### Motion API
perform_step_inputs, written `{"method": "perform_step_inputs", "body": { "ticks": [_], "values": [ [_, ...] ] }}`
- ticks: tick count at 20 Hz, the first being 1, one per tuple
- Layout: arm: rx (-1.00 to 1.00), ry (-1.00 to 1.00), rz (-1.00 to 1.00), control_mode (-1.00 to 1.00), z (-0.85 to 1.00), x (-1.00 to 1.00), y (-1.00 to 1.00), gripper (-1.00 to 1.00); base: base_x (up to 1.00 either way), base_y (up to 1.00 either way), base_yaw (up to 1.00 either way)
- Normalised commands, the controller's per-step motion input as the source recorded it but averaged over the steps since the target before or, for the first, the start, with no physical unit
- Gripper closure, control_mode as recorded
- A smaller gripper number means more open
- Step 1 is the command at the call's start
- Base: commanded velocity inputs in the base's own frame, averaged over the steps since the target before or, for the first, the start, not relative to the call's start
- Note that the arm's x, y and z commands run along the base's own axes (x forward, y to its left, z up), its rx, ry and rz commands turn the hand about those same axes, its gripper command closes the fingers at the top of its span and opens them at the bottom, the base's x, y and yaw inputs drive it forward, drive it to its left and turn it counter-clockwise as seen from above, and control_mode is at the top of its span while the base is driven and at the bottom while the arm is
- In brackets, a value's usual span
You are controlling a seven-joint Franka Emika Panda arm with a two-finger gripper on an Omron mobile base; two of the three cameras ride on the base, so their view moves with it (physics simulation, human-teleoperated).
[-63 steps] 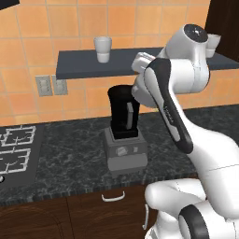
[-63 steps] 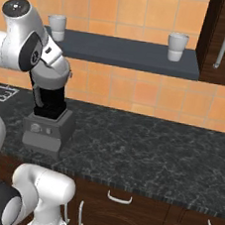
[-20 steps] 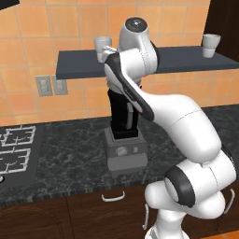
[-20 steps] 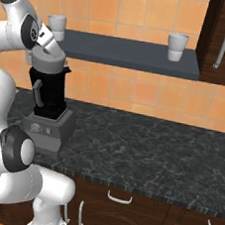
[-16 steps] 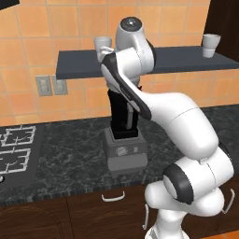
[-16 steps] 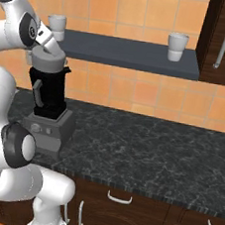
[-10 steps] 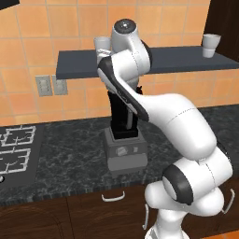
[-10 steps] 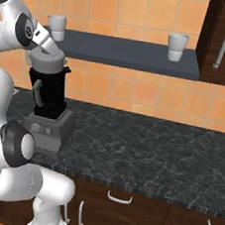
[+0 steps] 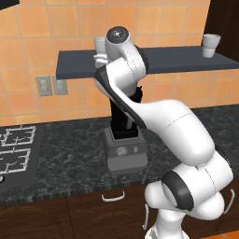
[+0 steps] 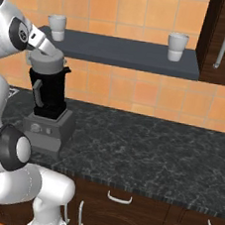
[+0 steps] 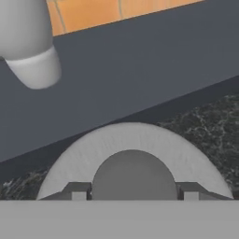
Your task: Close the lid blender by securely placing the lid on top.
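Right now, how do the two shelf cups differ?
The left cup sits at the shelf's left end, just above and behind the gripper and lid. The right cup stands toward the right end, clear of the arm. Both are white and stand on the shelf.

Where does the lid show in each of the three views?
Left base view: hidden behind the arm, I cannot place it.
Right base view: the lid sits upper left, just above the blender.
Hand view: lower centre, between the gripper tips.
Shared landmark: the left white cup on the shelf.
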Motion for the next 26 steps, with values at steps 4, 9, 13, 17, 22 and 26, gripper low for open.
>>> {"method": "perform_step_inputs", "body": {
  "ticks": [4, 9, 13, 17, 22, 26],
  "values": [
    [-0.08, 0.0, 0.0, -1.0, 0.06, 0.0, -0.11, 1.0, 0.0, 0.0, 0.0],
    [-0.07, -0.05, 0.0, -1.0, 0.15, 0.0, -0.18, 1.0, 0.0, 0.0, 0.0],
    [-0.05, -0.09, 0.0, -1.0, 0.17, 0.02, -0.14, 1.0, 0.0, 0.0, 0.0],
    [0.0, -0.04, 0.0, -1.0, 0.0, -0.03, 0.07, 1.0, 0.0, 0.0, 0.0],
    [0.0, -0.04, 0.0, -1.0, 0.0, -0.03, 0.24, 1.0, 0.0, 0.0, 0.0],
    [0.0, 0.0, 0.0, -1.0, 0.0, -0.37, 0.16, 1.0, 0.0, 0.0, 0.0]
  ]
}}
